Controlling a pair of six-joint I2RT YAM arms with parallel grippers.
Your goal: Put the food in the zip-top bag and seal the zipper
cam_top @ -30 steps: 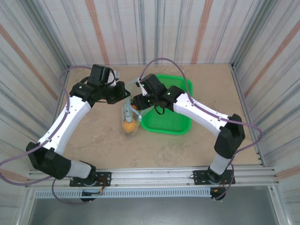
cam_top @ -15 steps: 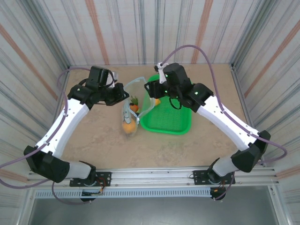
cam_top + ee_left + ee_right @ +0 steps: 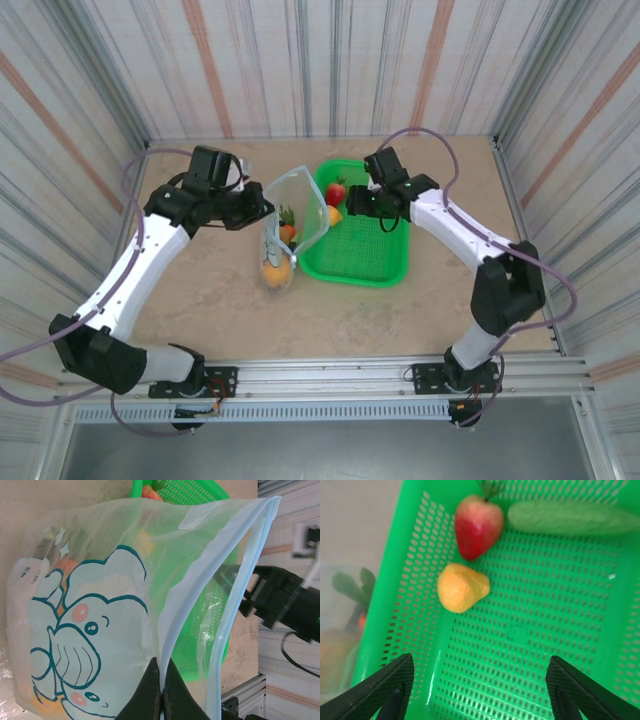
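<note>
The bag [image 3: 283, 245] lies just left of the basket [image 3: 385, 262], its long axis running near to far. An orange [image 3: 275, 270] sits in its closed near end, with a carrot [image 3: 288, 232] beyond it. The mouth gapes toward the far side, zipper [image 3: 257, 527] parted. The left gripper [image 3: 161, 687], pressed together, pinches one mouth lip. The right gripper [image 3: 480, 695], fingers spread and empty, hangs over the basket. Past it lie the yellow piece [image 3: 462, 587], the strawberry [image 3: 477, 525] and a green vegetable [image 3: 570, 517].

Clear bag [image 3: 100, 605] open; orange [image 3: 275, 268], carrot [image 3: 287, 232] inside; strawberry [image 3: 477, 527], yellow piece [image 3: 462, 587] in basket [image 3: 570, 630]
</note>
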